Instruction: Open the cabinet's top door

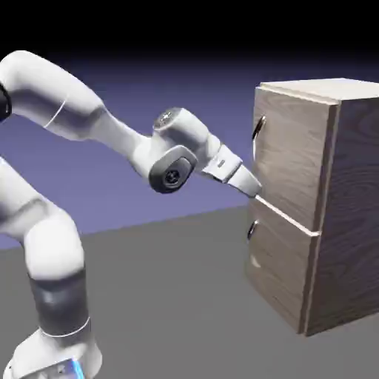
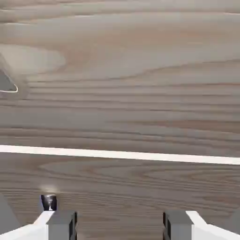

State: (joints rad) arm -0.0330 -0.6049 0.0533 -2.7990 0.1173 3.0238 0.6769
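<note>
The cabinet [image 1: 348, 215] stands at the exterior view's right, brown wood with a pale top. Its top door [image 1: 292, 159] is flush, and its small dark handle [image 1: 257, 130] sits near the upper left edge. My gripper [image 1: 255, 189] points at the door's lower edge, well below that handle and just above the seam. In the hand view the top door [image 2: 126, 70] fills the upper picture, with a sliver of its handle [image 2: 7, 84] at the left edge. My gripper [image 2: 119, 227] is open, with only wood grain showing between its fingertips [image 2: 61, 224].
Below a pale seam [image 2: 140, 155] lies the shorter lower panel [image 1: 277, 270], whose own small handle [image 1: 252, 229] [image 2: 48, 202] sits just under my fingers. The grey table [image 1: 178, 296] stretches in front of the cabinet.
</note>
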